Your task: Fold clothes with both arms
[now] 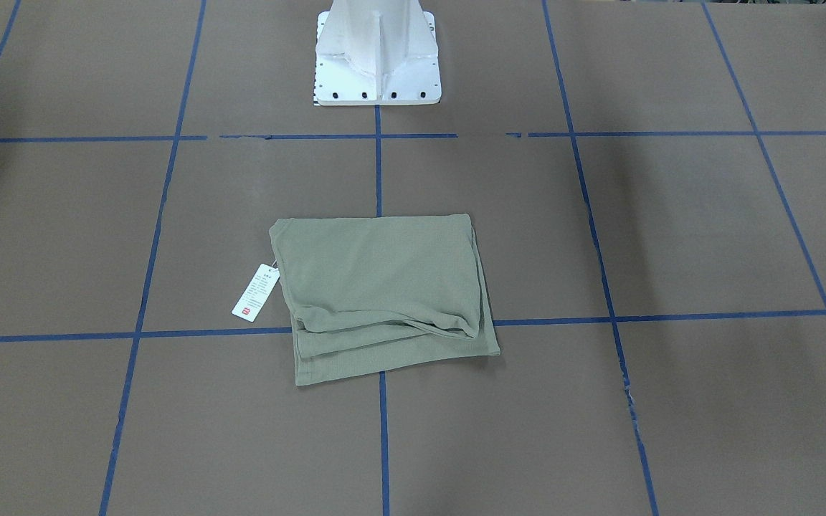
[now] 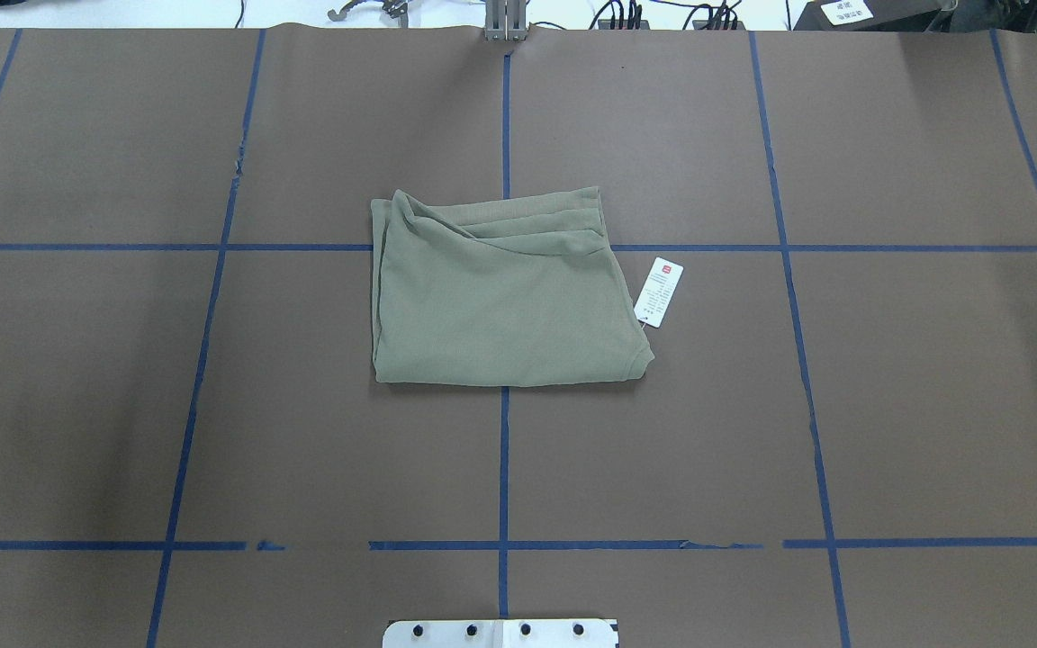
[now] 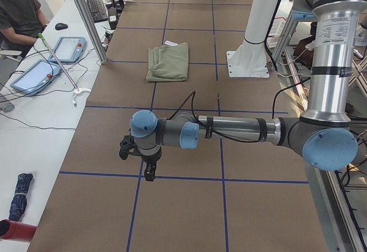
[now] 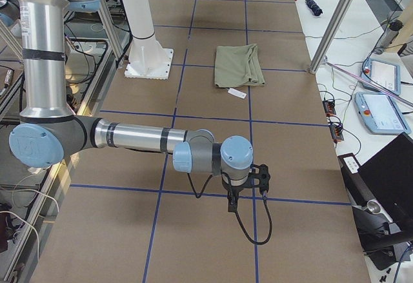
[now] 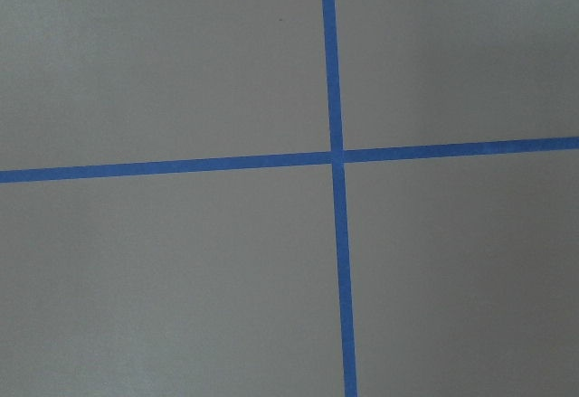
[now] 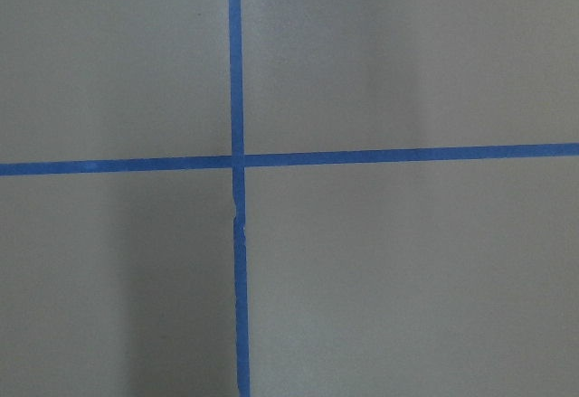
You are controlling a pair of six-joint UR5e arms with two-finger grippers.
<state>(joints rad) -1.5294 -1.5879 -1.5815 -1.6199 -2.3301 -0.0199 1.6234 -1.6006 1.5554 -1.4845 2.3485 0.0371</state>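
Observation:
The sage-green shirt (image 1: 384, 287) lies folded into a compact rectangle at the table's middle, its white hang tag (image 1: 255, 292) lying beside it on the paper. It also shows in the overhead view (image 2: 505, 297) with the tag (image 2: 660, 292) on its right. My left gripper (image 3: 136, 163) shows only in the exterior left view, far from the shirt (image 3: 168, 62); I cannot tell if it is open or shut. My right gripper (image 4: 247, 191) shows only in the exterior right view, far from the shirt (image 4: 239, 65); I cannot tell its state either. Both wrist views show only brown paper with blue tape.
The white pedestal base (image 1: 377, 57) stands behind the shirt on the robot's side. A seated operator (image 3: 20, 11) and tablets (image 3: 34, 74) are at a side table. Aluminium posts (image 3: 86, 16) (image 4: 339, 19) stand at the table's edge.

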